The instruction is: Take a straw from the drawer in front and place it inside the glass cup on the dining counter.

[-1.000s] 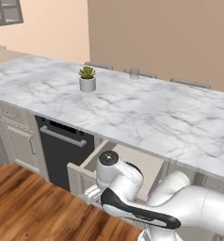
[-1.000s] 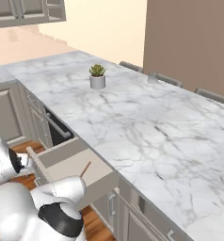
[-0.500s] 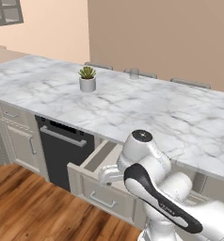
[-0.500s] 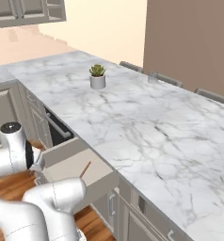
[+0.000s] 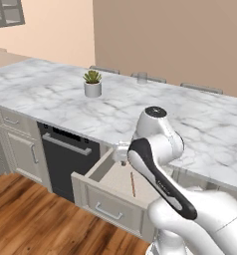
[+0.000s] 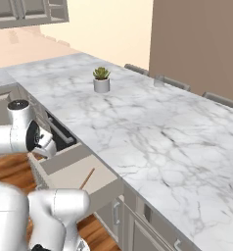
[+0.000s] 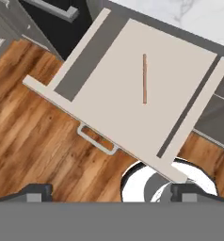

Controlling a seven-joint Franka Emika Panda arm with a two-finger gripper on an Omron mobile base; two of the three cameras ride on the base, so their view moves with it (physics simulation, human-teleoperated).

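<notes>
Drawer (image 7: 109, 99): you have it pulled open under the tabletop (image 5: 205, 124) | straw (image 7: 144, 78): lies flat on the drawer floor, apart from its walls | fingers (image 7: 111, 192): spread wide, holding nothing, above the drawer | cup (image 5: 142, 77): upright at the tabletop's far edge, well apart from the plant pot (image 5: 92, 88)

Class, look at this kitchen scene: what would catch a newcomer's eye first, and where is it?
The open drawer juts out under the dining counter, with one thin straw lying on its floor. The white robot arm bends over it. A potted plant stands on the marble.
</notes>
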